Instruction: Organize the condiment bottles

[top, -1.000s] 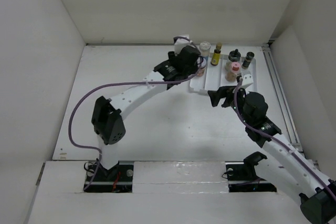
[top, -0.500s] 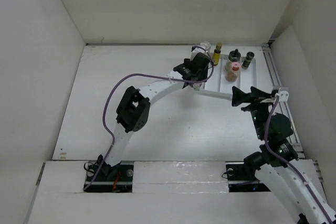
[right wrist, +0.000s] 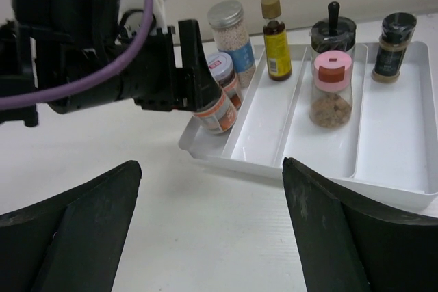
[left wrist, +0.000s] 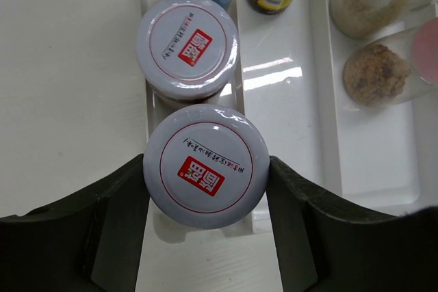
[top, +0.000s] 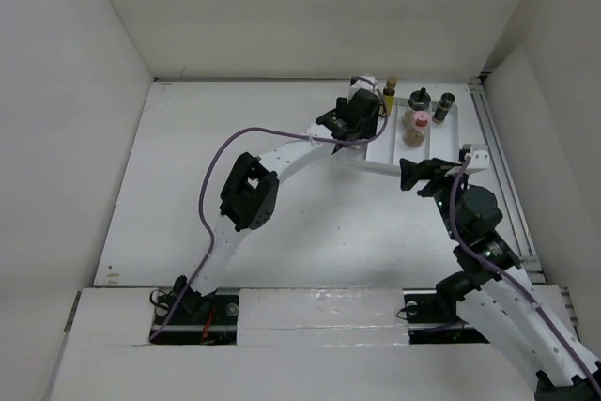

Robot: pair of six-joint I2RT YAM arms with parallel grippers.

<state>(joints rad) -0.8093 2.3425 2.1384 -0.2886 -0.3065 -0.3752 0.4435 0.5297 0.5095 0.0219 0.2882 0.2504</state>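
Note:
My left gripper [left wrist: 207, 163] is shut on a white-lidded, orange-labelled jar [left wrist: 205, 176] and holds it tilted over the near end of the left compartment of the white tray [right wrist: 274, 166]. The right wrist view shows the same jar [right wrist: 217, 111]. Behind it in that compartment stand a matching jar [left wrist: 187, 46] and the blue-labelled jar [right wrist: 229, 32]. The amber bottle [right wrist: 276, 35], a pink-lidded jar [right wrist: 331, 90] and two black-capped jars [right wrist: 333, 31] [right wrist: 393, 46] stand in the other compartments. My right gripper [top: 420, 174] is open and empty, just in front of the tray.
The tray [top: 390, 155] lies at the table's back right, near the back wall. A metal rail [top: 498, 152] runs along the right edge. The left arm [top: 282, 152] stretches diagonally across the table's middle. White walls enclose three sides.
My left gripper has carried the jar to the back right, over the tray's left compartment. My right gripper has swung right, away from the tray's front left corner, staying open.

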